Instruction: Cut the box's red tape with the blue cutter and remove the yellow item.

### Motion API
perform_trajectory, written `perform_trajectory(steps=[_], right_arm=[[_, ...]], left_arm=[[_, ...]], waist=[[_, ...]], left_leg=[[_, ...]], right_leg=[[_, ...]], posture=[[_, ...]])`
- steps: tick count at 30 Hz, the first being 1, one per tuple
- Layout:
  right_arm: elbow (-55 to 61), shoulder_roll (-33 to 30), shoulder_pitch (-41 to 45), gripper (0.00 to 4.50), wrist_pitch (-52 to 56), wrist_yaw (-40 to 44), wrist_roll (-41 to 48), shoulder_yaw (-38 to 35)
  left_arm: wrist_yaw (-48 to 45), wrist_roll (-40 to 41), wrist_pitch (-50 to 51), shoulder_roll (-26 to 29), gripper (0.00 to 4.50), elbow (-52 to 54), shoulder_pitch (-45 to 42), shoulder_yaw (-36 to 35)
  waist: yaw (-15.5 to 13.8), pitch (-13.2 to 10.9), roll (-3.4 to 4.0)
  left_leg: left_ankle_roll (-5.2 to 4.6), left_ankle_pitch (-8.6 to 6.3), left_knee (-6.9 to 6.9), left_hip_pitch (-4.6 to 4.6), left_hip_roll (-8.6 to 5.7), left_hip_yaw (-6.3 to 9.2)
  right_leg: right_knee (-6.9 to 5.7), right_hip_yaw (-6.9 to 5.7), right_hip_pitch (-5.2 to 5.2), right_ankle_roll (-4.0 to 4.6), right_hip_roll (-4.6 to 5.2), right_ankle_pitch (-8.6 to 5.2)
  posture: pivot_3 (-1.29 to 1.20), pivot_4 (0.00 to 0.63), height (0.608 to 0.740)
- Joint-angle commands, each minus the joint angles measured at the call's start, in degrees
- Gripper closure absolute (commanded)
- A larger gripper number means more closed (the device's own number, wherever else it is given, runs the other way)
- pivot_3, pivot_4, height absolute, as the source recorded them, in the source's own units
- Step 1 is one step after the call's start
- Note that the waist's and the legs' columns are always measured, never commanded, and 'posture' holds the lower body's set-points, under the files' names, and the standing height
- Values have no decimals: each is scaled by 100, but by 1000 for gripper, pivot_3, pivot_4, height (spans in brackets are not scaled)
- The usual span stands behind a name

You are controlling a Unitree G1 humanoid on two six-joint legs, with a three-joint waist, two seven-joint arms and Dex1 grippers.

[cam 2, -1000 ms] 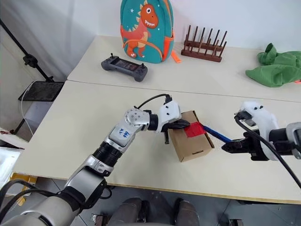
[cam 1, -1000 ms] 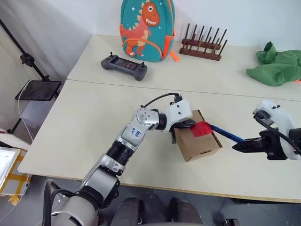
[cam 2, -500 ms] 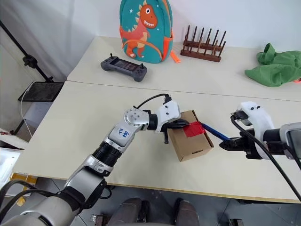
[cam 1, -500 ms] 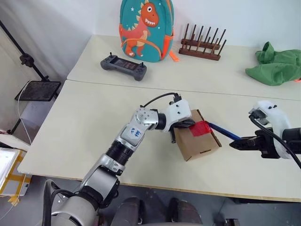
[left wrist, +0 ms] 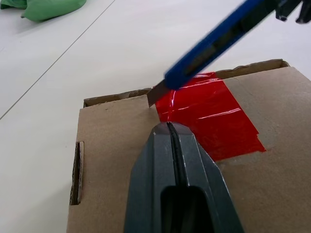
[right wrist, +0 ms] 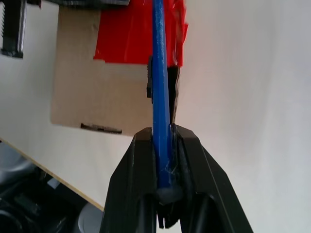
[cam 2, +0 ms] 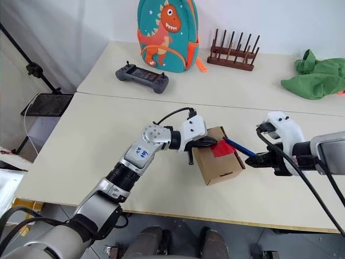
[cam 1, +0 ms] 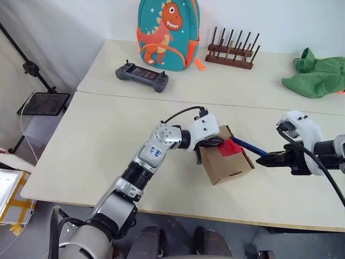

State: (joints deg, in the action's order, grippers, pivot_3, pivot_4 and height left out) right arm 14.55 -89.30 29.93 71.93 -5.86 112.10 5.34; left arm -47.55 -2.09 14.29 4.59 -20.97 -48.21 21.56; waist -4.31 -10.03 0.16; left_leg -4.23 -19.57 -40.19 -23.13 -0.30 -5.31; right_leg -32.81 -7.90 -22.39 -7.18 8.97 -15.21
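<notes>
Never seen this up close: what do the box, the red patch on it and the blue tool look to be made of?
The box looks like plain brown cardboard, matte, with raw cut edges. The red tape seems a glossy plastic film: it shows bright streaks and wrinkles. The blue cutter appears to be smooth hard plastic with a thin grey blade tip, likely metal.

A lab-like test room: plain pale surface (cam 1: pixel 108 135), black tripod stand (cam 1: pixel 29 67), props like a dinosaur backpack (cam 1: pixel 168 32).
</notes>
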Motion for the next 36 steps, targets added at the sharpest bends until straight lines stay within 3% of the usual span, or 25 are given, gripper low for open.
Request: perform_trajectory(steps=[1, 36], right_arm=[[-155, 67, 177, 4345, 140, -73, 49, 59], [-318, 255, 325, 4345, 372, 29, -184, -55]], left_arm=[[-66, -228, 295, 12, 4500, -357, 343, 369], [-4, -223, 423, 32, 4500, -198, 421, 366]], waist=[[0, 0, 0], [1, 0, 1]], left_leg=[[0, 0, 0, 0, 0, 0], [0, 0, -1, -2, 0, -1]], right_leg=[[0, 0, 0, 0, 0, 0], [-12, -2, 1, -1, -9, 1]], posture=[[0, 150, 740], [0, 150, 740]])
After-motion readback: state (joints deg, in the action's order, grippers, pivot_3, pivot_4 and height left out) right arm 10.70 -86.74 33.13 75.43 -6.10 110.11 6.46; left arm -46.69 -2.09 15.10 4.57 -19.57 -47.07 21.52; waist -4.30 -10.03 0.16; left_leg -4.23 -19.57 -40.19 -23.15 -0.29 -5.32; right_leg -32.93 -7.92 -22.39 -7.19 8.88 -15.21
